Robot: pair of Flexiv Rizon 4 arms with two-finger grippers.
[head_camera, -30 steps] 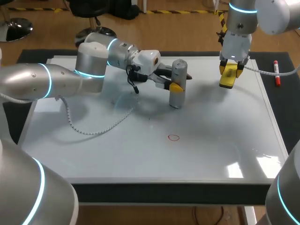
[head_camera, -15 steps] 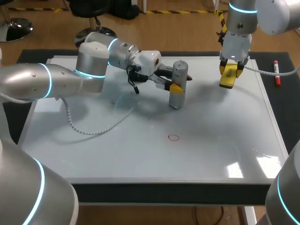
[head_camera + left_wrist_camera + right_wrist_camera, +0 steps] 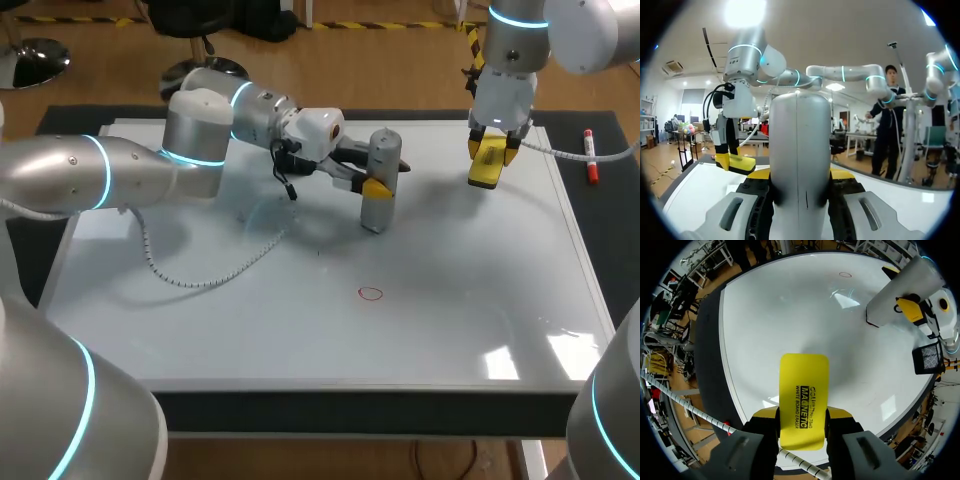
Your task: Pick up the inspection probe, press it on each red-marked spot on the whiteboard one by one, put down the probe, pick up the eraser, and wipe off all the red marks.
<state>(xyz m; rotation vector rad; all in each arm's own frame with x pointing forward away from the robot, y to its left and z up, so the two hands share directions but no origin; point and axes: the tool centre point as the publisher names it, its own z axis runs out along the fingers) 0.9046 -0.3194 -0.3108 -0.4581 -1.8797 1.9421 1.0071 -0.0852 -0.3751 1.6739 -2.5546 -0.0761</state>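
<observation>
Staying put: left end effector [image 3: 378, 184] grips probe [image 3: 382, 150]; right end effector [image 3: 802, 413], eraser [image 3: 804, 385].

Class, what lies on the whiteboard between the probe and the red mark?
Nothing: bare whiteboard separates probe and red mark, seen in the head view.

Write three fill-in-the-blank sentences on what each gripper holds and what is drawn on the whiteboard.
The left gripper is shut on the gray ____.
The right gripper holds a ____ eraser.
The head view shows ____ red mark on the whiteboard.
Missing words: probe; yellow; one.
</observation>
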